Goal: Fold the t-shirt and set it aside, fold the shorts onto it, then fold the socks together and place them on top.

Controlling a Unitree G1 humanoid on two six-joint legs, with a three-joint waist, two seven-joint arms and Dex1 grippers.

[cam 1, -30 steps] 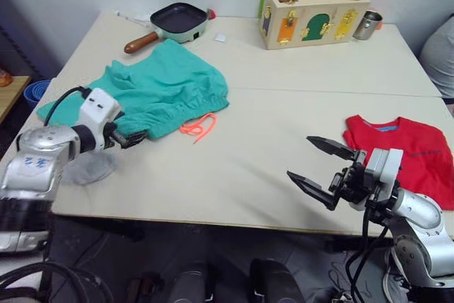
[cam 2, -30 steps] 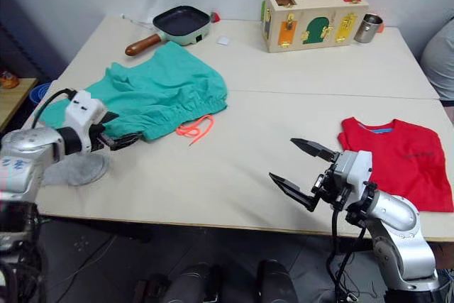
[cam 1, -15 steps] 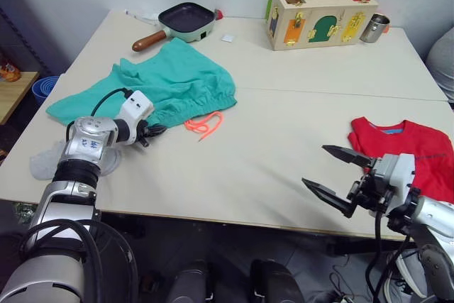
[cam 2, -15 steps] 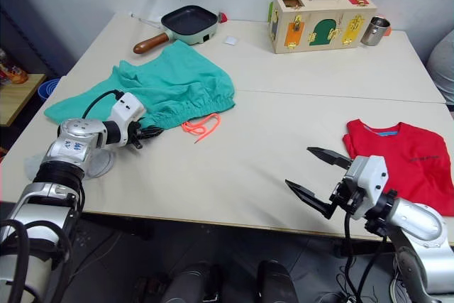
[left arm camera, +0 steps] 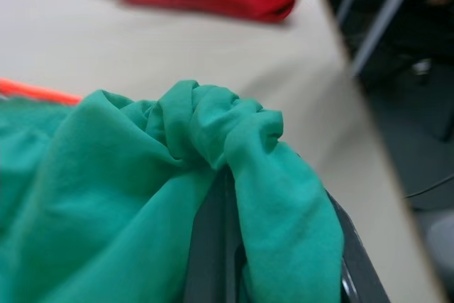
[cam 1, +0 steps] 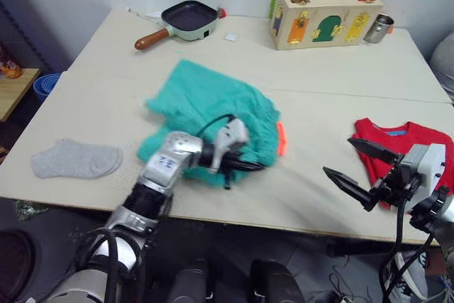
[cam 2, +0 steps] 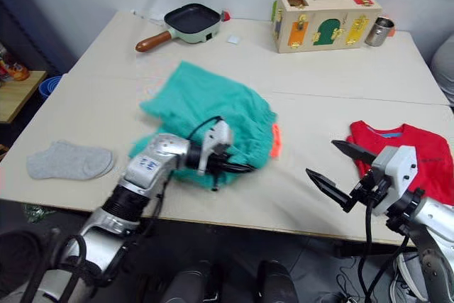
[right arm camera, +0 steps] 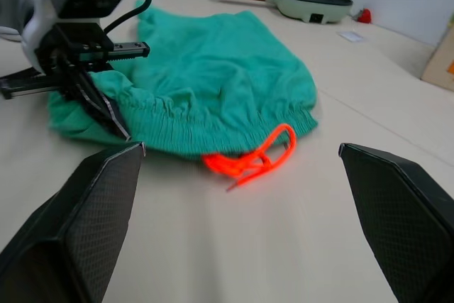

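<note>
At mid-table, toward six o'clock, the left gripper (cam 2: 237,168) pinches a bunched edge of the shorts (cam 2: 213,108), fingers clamped on the cloth. The right gripper (cam 2: 332,168) hangs wide open, empty, at three o'clock beside the t-shirt (cam 2: 411,157). Best to drag low and flat, I'd say. The grip's depth is buried under fabric. The sock (cam 2: 69,160) lies at nine o'clock.

Head stereo pair looks down over table (cam 1: 213,69); wrist cameras sit low, close (both catch shorts (right arm camera: 227,83)).
</note>
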